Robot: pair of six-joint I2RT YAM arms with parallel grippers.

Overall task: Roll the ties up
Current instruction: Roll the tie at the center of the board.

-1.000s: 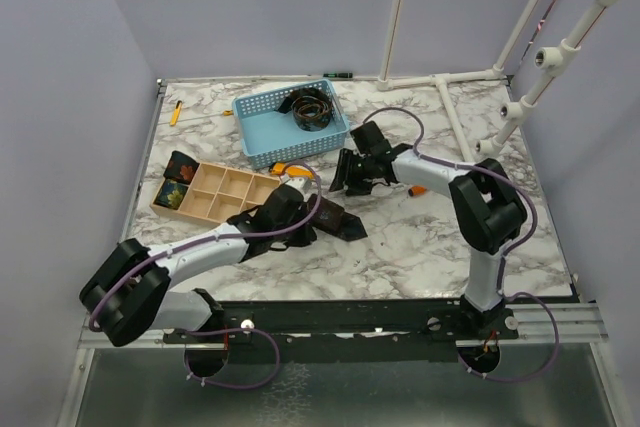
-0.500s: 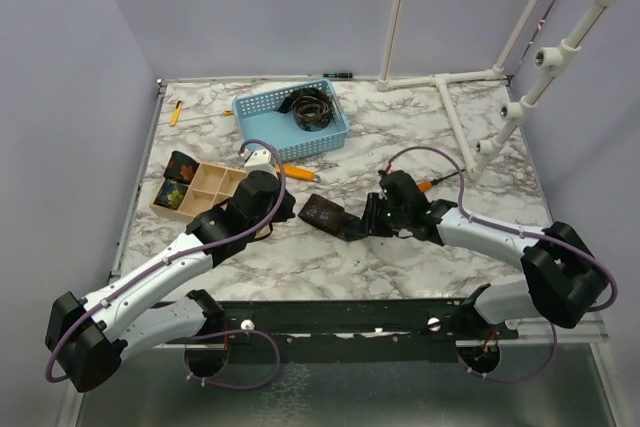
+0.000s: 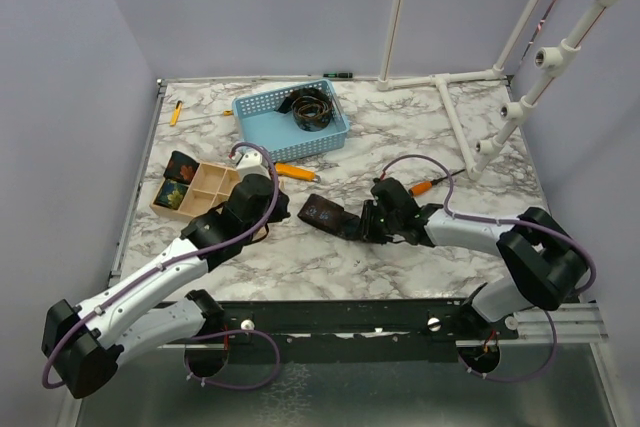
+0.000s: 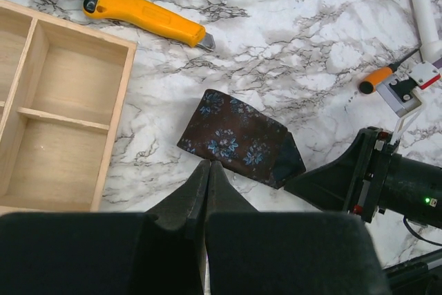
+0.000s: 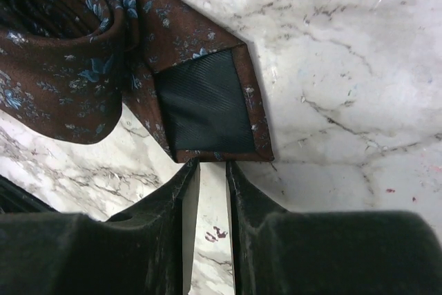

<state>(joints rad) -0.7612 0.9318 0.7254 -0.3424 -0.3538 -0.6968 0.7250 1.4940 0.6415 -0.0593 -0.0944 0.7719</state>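
Right jaws slightly apart at tie [image 5: 69, 67] (yellow cutter [image 4: 141, 15] beyond).

Four ties [image 3: 328, 215] that I can count: one on the marble, one coiled in the basket, two in the tray's left slots. One blue basket [image 3: 262, 137]. One wooden tray [image 3: 222, 187]. One yellow knife [image 3: 295, 171], plus one small yellow tool [image 3: 175, 114] at the far left. One orange-handled screwdriver [image 3: 428, 186]. Two robot arms [image 3: 170, 267].
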